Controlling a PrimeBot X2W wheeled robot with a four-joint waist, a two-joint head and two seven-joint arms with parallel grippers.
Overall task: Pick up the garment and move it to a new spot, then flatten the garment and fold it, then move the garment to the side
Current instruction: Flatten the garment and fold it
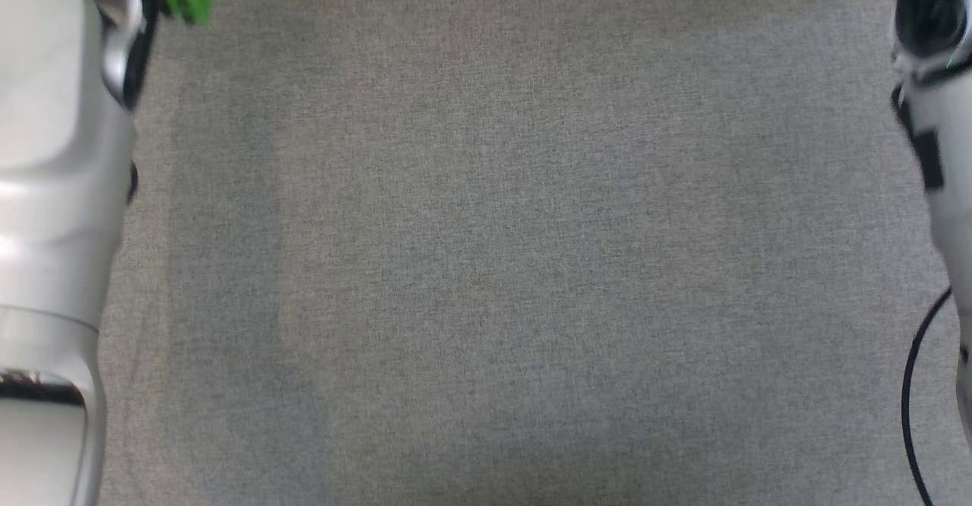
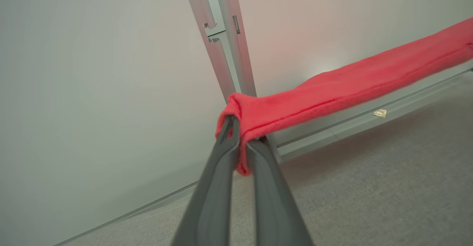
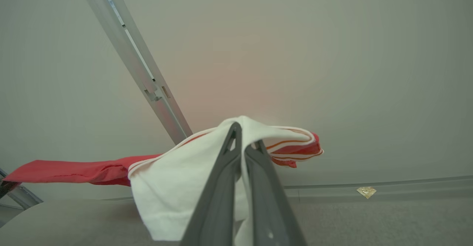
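Left wrist view: the left fingers [image 2: 216,190] are clamped on a thin red hem of the garment [image 2: 332,87], which runs off as a taut band toward the other arm. Right wrist view: the right fingers [image 3: 221,187] are closed on a white part of the same garment [image 3: 173,179], with loose cloth draped over and around them. The garment therefore hangs in the air between the two arms, above the grey table [image 1: 516,248] and close to a pale wall.

You should expect three hazards.

1. The left bite looks shallow. If you spread the arms further, the hem is likely to pull free and the garment will swing down on one side.
2. The white flap wrapped over the right fingers may lie down doubled. You will then have creases to flatten, and the cloth may cling when you release.
3. The metal post [image 2: 225,35] stands just behind the cloth, and a cable [image 1: 911,384] loops beside the right arm. A sweep toward either one risks a snag.
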